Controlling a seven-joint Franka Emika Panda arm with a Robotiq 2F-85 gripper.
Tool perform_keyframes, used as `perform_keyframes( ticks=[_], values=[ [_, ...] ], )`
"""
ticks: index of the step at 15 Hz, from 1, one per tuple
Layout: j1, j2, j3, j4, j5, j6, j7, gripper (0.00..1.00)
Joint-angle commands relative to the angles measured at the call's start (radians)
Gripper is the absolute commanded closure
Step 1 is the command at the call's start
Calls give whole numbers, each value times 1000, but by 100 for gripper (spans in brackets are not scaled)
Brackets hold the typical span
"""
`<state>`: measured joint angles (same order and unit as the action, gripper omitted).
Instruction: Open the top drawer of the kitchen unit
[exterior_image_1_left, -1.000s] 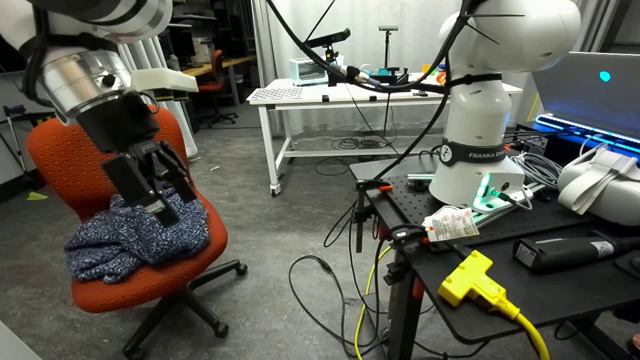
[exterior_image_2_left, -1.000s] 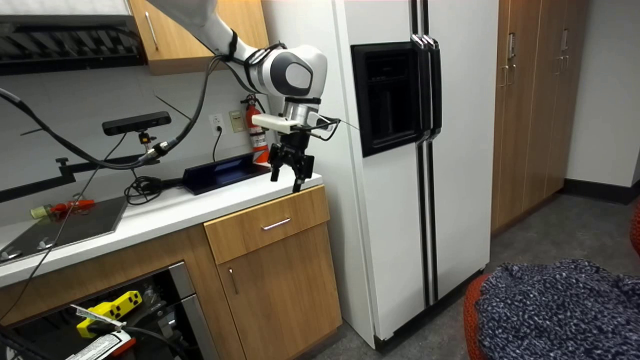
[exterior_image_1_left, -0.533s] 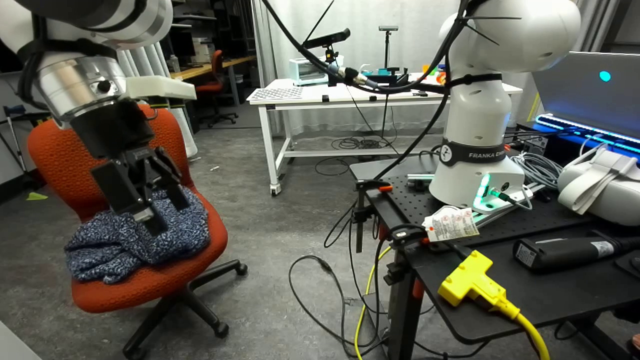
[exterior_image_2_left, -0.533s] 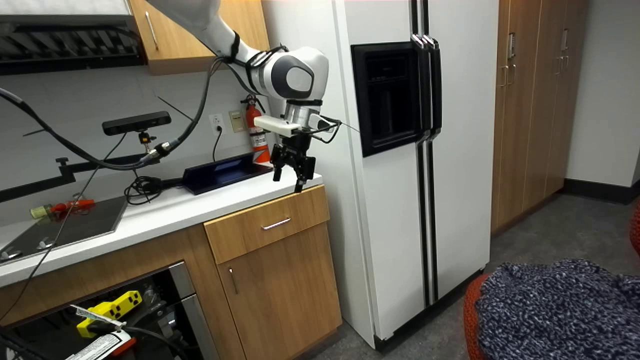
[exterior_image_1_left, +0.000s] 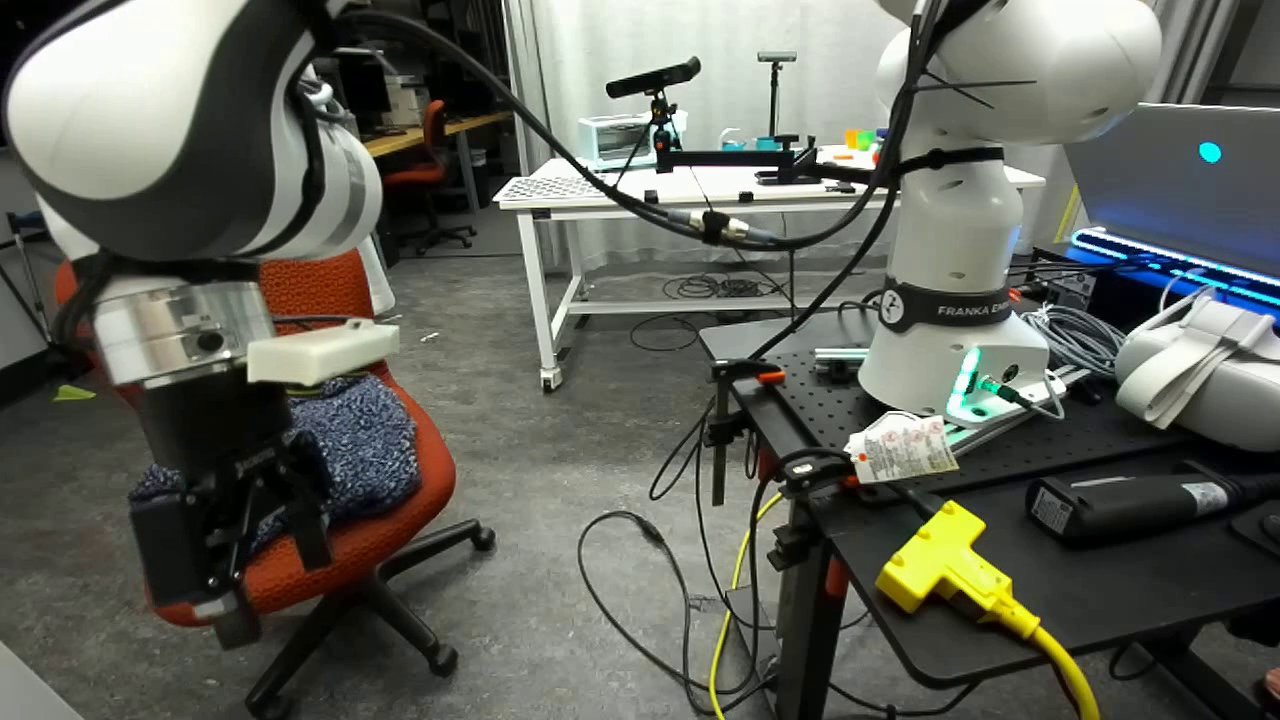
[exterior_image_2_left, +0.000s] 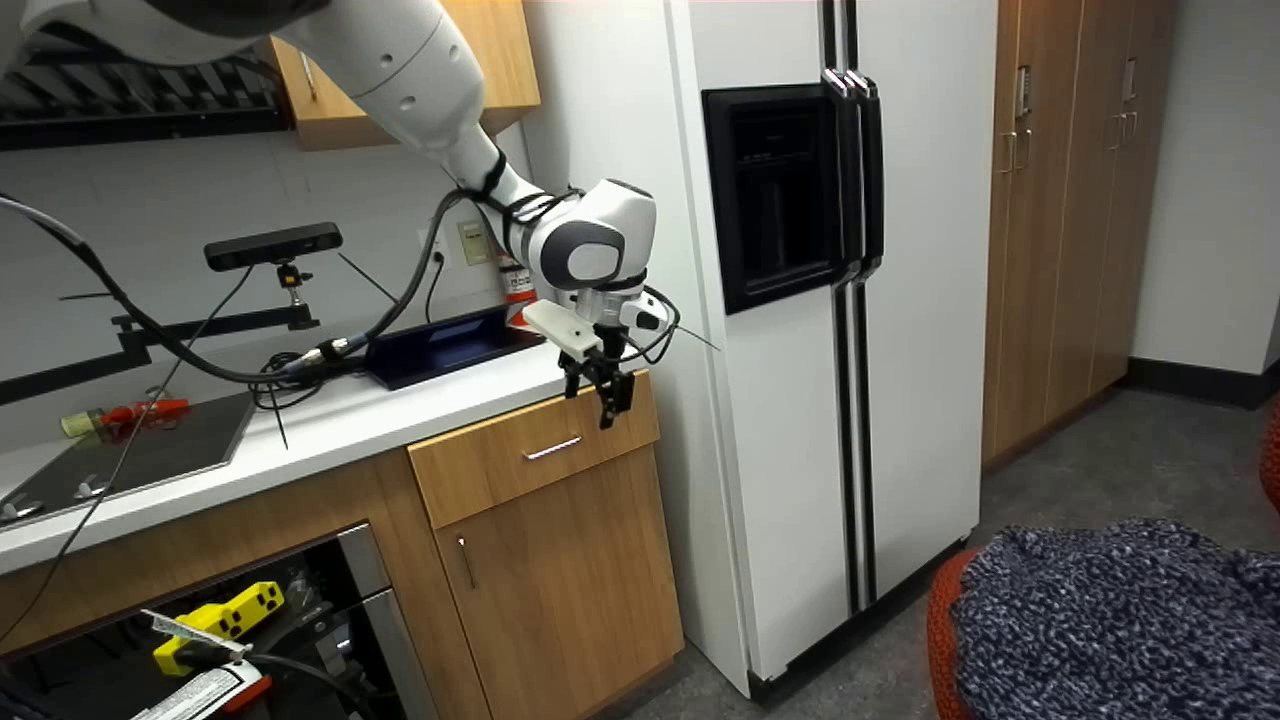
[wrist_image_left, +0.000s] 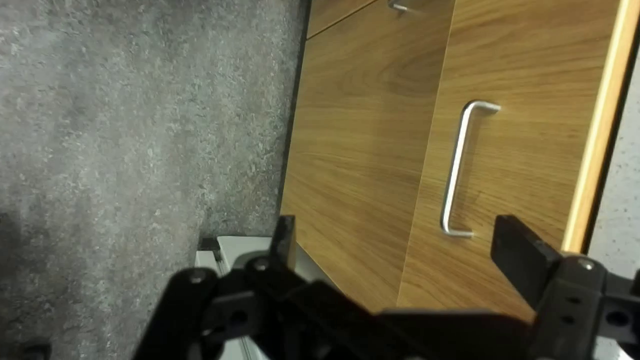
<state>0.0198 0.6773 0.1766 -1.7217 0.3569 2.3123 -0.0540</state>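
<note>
The top drawer (exterior_image_2_left: 480, 475) is shut flush in the kitchen unit, with a wood front and a silver bar handle (exterior_image_2_left: 552, 448). Its inner walls are hidden. In the wrist view the drawer front (wrist_image_left: 535, 145) fills the right side, and its handle (wrist_image_left: 454, 170) lies beyond the fingertips, nearer the right finger. My black gripper (wrist_image_left: 395, 225) is open and empty. In an exterior view the gripper (exterior_image_2_left: 590, 398) points down before the drawer's right part, right of and above the handle. In an exterior view without the drawer, the gripper (exterior_image_1_left: 275, 590) hangs before the orange chair.
A white fridge (exterior_image_2_left: 780, 420) stands right of the unit. Below the drawer is a cabinet door (exterior_image_2_left: 580, 570) with its own handle. The white counter (exterior_image_2_left: 420, 425) carries a dark blue tray (exterior_image_2_left: 450, 348). The orange chair (exterior_image_1_left: 425, 470) holds a dark sweater (exterior_image_1_left: 365, 440).
My arm has lowered the open gripper from counter-top height to in front of the drawer face. It now hangs more upright. The drawer has not moved.
</note>
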Motion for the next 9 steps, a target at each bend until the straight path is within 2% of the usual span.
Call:
perform_keyframes(
  ticks=[1, 5, 9],
  values=[
    [-13, 60, 46, 20, 48, 116, -62, 0],
    [-32, 109, 99, 24, 60, 204, -94, 0],
    [-64, 154, 155, 40, 80, 228, -141, 0]
  ],
)
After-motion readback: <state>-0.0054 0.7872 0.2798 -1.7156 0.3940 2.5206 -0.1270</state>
